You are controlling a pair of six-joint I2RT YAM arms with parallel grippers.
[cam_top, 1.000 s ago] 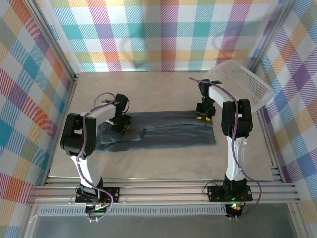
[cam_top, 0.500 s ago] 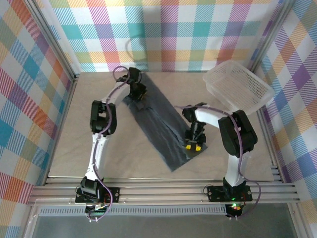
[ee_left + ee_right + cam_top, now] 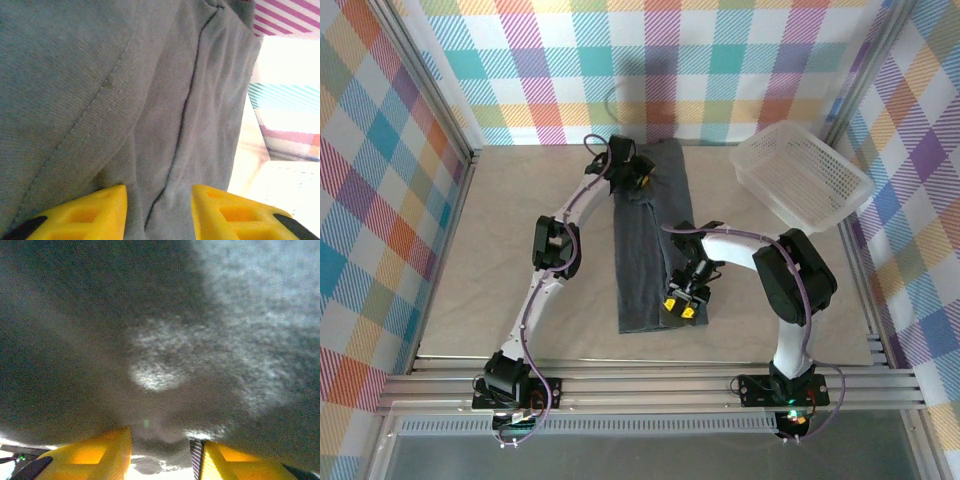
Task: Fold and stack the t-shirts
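t-shirt (image 3: 640,260): dark grey, folded into a long narrow strip, lying flat on the table (image 3: 500,250) about mid-width; it runs from the foot of the back wall (image 3: 650,80) towards the arm bases.
left gripper (image 3: 642,176): at the strip's far end, arm stretched well out; in the left wrist view the yellow fingers (image 3: 90,215) stand apart over the cloth, with a crease running into the gap.
right gripper (image 3: 679,309): at the strip's near right corner; in the right wrist view grey cloth bunches between its yellow fingers (image 3: 95,455), not clamped.
basket (image 3: 800,170): white mesh, tilted at the far right corner, apart from the shirt.
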